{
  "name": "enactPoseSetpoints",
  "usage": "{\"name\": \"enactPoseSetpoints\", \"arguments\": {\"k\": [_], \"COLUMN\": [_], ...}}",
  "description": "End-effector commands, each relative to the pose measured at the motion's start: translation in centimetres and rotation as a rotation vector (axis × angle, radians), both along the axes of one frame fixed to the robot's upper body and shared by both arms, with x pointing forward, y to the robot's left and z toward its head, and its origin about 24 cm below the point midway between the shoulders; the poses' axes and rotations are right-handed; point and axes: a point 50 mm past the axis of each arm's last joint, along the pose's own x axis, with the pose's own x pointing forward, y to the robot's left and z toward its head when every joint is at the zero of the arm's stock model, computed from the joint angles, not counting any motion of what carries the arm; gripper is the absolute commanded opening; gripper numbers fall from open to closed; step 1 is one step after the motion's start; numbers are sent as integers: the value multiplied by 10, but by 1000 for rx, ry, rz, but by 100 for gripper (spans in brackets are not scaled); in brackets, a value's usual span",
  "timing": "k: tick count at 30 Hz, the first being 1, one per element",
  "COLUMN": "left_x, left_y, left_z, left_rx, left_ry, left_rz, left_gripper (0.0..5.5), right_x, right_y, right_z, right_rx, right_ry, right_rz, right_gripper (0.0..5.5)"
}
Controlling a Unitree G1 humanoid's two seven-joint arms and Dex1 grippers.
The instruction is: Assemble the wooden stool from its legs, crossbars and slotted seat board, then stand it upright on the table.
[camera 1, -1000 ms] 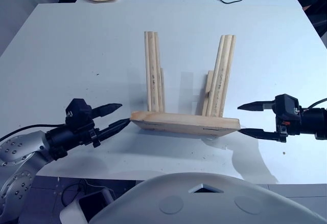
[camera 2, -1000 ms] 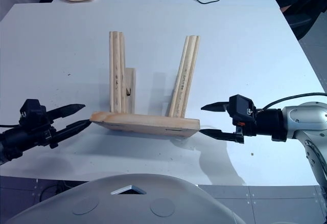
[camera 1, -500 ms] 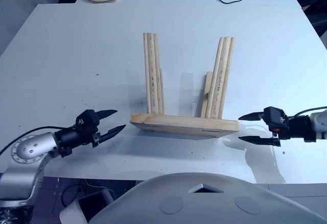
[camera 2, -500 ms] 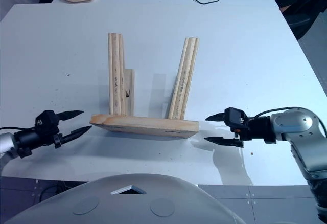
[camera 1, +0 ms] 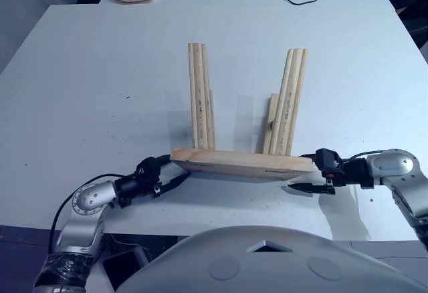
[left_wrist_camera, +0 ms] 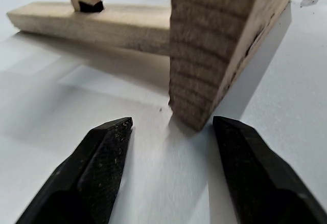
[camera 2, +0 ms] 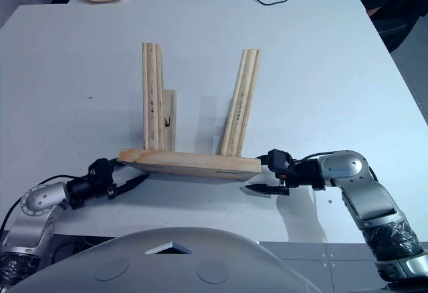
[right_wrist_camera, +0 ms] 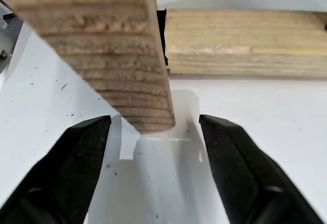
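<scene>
Status: stool lies on its side on the white table [camera 1: 100, 72]. The slotted seat board [camera 1: 242, 162] stands on its long edge, and both leg pairs [camera 1: 199, 95] [camera 1: 292, 99] run flat away from the board's far face. A crossbar [camera 1: 273, 122] sits just beside the R pair.

L gripper [camera 1: 172, 171]: spread wide, holding nothing, one finger [left_wrist_camera: 97, 168] each side of the board's L end, w/ gaps visible. R gripper [camera 1: 302, 172]: same at the board's R end, wide, empty, finger [right_wrist_camera: 76, 162] clear of the wood.

Risks, as judged:
- You only have the board's end corners between the fingers. A shallow bite could slip once the stool tips up.
- If one side closes first, the board may pivot about the other end.
- The lower fingers ride close to the table below the board and could scrape or jam.
- Leg joints look press-fit only, so a twist btwn the arms could work them out of the board.
</scene>
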Motion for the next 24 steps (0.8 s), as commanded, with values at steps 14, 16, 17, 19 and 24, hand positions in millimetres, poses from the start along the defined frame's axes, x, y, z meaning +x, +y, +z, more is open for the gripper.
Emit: {"name": "enactPoseSetpoints", "arguments": {"k": [14,16,17,19,24], "left_x": [1,3,3,2,2], "left_y": [-11,-13,-13,-14,-18], "left_z": [-9,-6,-5,-2,19], "left_rx": [-19,-36,-43,-56,-142], "left_ry": [33,29,29,30,55], "left_rz": [-140,-140,-141,-143,-148], "left_gripper": [154,152,152,152,150], "right_x": [-3,-4,-4,-5,-10], "right_y": [4,6,6,5,6], "right_z": [-17,-15,-14,-13,8], "right_rx": [-7,8,14,22,115], "right_ry": [13,20,23,36,138], "right_rz": [11,18,17,8,20], "right_gripper": [146,141,141,141,141]}}
